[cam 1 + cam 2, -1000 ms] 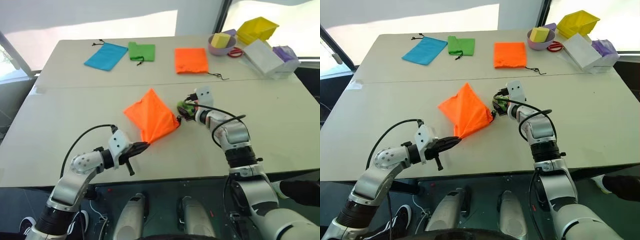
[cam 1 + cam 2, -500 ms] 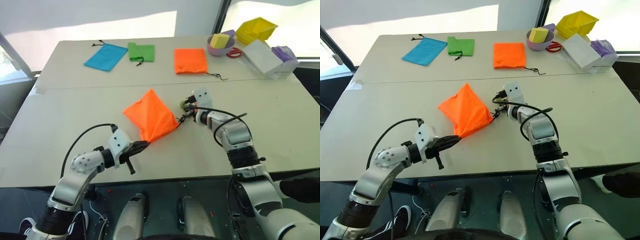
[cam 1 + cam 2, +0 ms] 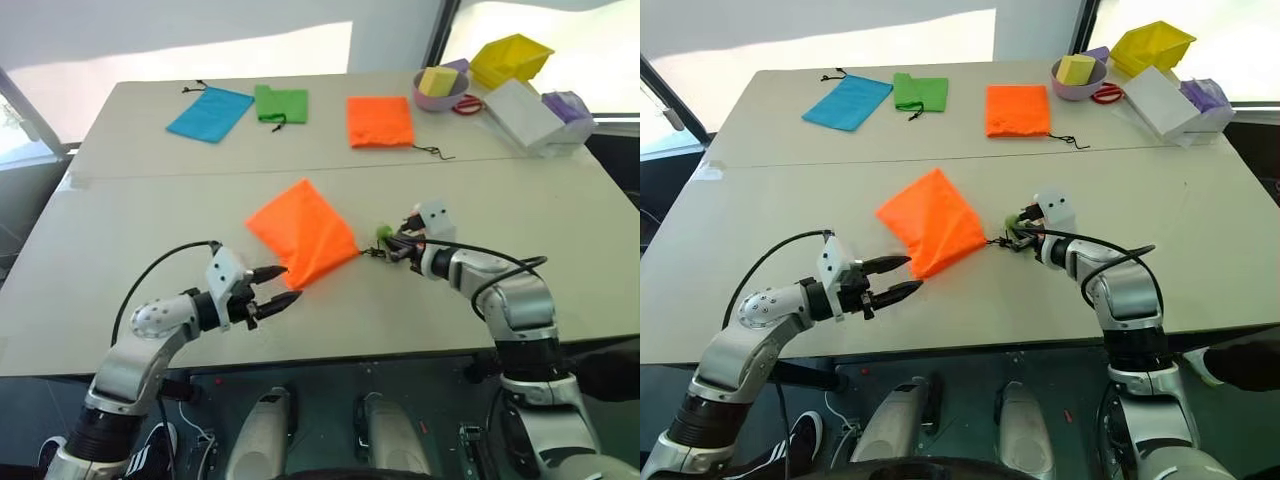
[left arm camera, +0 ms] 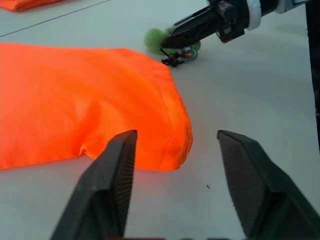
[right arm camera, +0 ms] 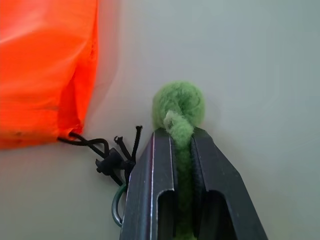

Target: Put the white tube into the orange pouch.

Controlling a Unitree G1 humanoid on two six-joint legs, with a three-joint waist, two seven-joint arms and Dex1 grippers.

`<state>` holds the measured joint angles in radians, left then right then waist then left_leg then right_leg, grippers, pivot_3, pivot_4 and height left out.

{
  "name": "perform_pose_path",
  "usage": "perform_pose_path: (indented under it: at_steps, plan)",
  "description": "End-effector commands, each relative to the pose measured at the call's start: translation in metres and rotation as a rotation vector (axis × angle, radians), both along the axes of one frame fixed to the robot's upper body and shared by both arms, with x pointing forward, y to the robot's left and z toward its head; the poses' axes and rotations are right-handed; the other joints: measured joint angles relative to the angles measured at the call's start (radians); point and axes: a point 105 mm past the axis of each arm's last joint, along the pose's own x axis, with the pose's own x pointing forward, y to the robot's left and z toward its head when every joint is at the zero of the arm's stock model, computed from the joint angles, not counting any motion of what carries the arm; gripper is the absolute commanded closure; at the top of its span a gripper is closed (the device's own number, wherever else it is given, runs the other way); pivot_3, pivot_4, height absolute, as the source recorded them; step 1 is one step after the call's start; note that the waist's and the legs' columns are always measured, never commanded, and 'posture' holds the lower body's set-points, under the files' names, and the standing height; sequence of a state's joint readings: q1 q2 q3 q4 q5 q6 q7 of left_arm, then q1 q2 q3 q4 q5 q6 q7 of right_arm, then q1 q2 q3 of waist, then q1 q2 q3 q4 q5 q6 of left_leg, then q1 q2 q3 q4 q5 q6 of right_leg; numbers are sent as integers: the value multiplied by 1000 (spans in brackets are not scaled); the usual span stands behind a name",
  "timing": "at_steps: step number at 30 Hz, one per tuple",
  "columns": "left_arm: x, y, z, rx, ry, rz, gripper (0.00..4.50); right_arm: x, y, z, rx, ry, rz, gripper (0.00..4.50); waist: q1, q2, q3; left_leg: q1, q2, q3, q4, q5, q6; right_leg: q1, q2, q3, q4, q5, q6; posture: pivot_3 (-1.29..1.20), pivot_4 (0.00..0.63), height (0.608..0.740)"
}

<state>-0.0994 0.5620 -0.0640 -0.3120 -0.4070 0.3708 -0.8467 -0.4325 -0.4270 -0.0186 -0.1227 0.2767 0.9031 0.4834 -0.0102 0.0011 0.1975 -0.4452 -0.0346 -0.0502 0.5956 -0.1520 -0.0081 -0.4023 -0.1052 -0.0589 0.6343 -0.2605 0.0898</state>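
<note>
Silver-grey jointed arms, black cables, black two-fingered tools (image 3: pixel 270 287)

A test lab: pale table (image 3: pixel 120 210) holding sorted pouches (image 3: pixel 210 112).

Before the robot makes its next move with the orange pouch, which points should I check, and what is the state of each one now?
1. Left gripper open, off the orange pouch: ok.
2. Right gripper shut on the green fuzzy tag at the cord's end: ok.
3. Dark cord runs from the pouch corner to the right gripper: ok.
4. Pouch lies on the table: ok.
5. White tube inside the pouch: cannot tell.
6. Pouch mouth drawn closed: cannot tell.
</note>
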Motion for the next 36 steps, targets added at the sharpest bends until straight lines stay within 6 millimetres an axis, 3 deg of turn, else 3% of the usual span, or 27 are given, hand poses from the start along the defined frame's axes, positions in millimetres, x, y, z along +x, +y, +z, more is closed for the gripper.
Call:
perform_pose_path:
  at_steps: [1,6,10,14,19,27,36]
  plan:
    - [-14,-9,17,-55,13,-139,1123,-4,-2,19,40,-59,15,4500,-2,0,0,0,0,0,0,0,0,0,0,0,0,0,0,0,150,740]
    - [-11,-10,37,-107,17,-174,1123,2,-10,35,128,-99,-53,4500,0,0,0,-3,0,0,0,0,0,-3,-2,0,-1,1,-1,0,150,740]
    - [16,-17,60,-132,-122,-138,1123,1,-19,45,193,-127,-76,4500,12,0,0,-3,0,0,0,0,0,-2,0,0,-1,1,-1,0,150,740]
    - [44,-53,52,-116,-182,-129,1123,1,-17,52,253,-140,-72,4500,25,0,0,-2,-1,4,0,0,1,-2,0,0,-1,2,1,0,150,740]
    - [54,-92,45,-153,-169,-180,1123,-6,-6,68,357,-176,-21,4500,23,-1,1,-3,-1,7,1,1,1,-2,1,2,-2,6,8,0,150,740]
    - [79,-116,30,-117,-146,-202,1123,-27,20,78,385,-212,104,4500,23,-1,0,-1,5,10,2,1,1,-2,4,2,-1,7,7,0,150,740]
    - [80,-131,25,-128,-138,-270,1123,-28,28,86,416,-242,111,4500,23,-1,0,-1,7,17,3,0,2,-2,4,4,-2,7,6,0,150,740]
